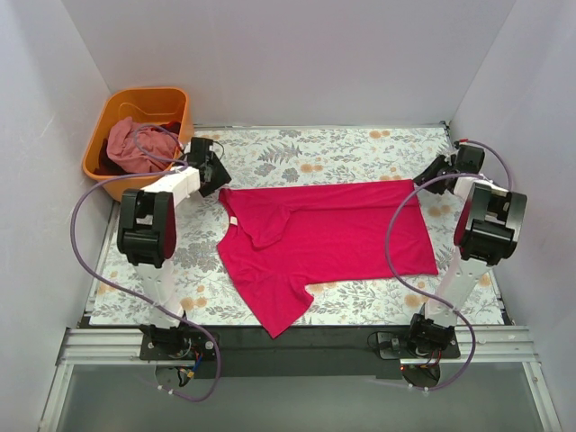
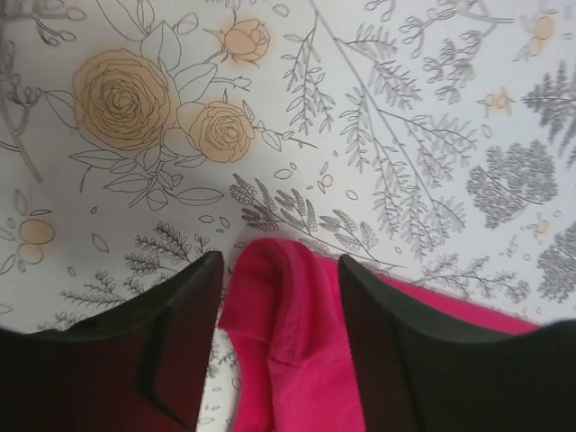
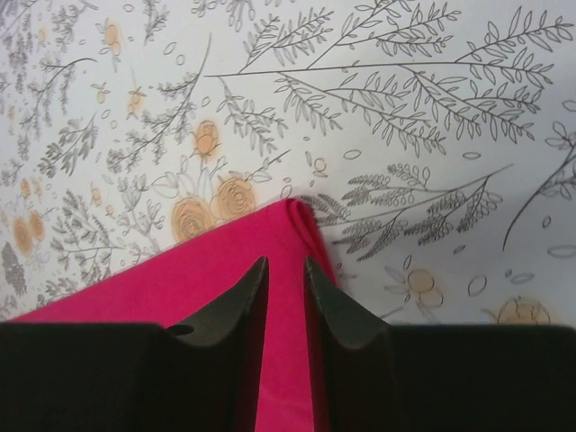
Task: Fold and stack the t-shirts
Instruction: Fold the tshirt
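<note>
The table (image 1: pixel 360 144) is viewed from above and behind; far corners of the crimson shirt (image 1: pixel 333 234) (shared ground) are framed closely from each wrist

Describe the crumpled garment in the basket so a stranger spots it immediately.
Start at the floral-patterned table; at its far left corner sits the orange plastic basket. Inside lies a bunched dusty pink cloth, paler than the vivid crimson-pink t-shirt spread on the table.

L claw (image 2: pixel 281 261) jaws wide apart, R claw (image 3: pixel 286 263) jaws narrowly apart, both arms stretched fwd, low.
</note>
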{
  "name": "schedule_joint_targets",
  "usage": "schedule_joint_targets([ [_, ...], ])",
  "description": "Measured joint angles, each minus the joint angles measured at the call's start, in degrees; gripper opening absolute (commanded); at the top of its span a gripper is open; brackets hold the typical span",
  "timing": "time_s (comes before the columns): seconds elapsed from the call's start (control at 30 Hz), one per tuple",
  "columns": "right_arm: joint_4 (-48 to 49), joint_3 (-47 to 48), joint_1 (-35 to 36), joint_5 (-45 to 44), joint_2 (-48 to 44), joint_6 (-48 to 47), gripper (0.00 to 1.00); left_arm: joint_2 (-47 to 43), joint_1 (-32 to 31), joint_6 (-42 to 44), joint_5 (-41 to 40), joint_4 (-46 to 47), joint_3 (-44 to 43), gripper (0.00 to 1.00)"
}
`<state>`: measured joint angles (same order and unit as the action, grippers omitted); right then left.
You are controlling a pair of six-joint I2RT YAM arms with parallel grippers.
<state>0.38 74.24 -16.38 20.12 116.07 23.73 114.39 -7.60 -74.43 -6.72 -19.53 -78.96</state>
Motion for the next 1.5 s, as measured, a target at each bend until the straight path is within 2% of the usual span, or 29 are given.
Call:
schedule_joint_targets([
  [0.07,-0.5,-1.4,0.0,-0.5,-3.5,-0.1,0.29,-2.2,-0.2,0.4,-0.3,-0.2,0.3,0.64],
  [0.33,0.2,-10.8,0.9,0.8,-18.3,0.0,0.26,-22.4,-4.2,1.4,-1.8,0.6,8.1,0.65],
  [0.5,0.5,-16.3,1.1,1.4,-18.1,0.1,0.24,-34.7,-8.7,1.0,-1.4,0.5,17.6,0.61],
  [0.67,1.8,-18.6,-0.1,2.6,-14.6,0.2,0.23,-40.6,-11.0,-0.8,0.2,-2.0,26.8,0.56],
  [0.83,3.2,-19.4,-2.7,2.7,-12.5,0.3,0.23,-43.7,-11.1,-1.9,1.9,-5.1,32.5,0.56],
  [1.17,4.3,-19.7,-3.5,4.5,-12.3,1.2,0.27,-43.3,-12.1,-3.6,7.0,-7.0,33.4,0.59],
  [1.37,4.4,-22.2,3.5,5.5,-22.0,1.5,0.34,-37.4,-14.2,-4.4,9.0,-6.3,33.5,0.58],
  [1.5,5.3,-25.1,11.5,6.4,-26.7,1.9,0.45,-33.9,-16.0,-4.9,9.4,-5.2,33.5,0.48],
])
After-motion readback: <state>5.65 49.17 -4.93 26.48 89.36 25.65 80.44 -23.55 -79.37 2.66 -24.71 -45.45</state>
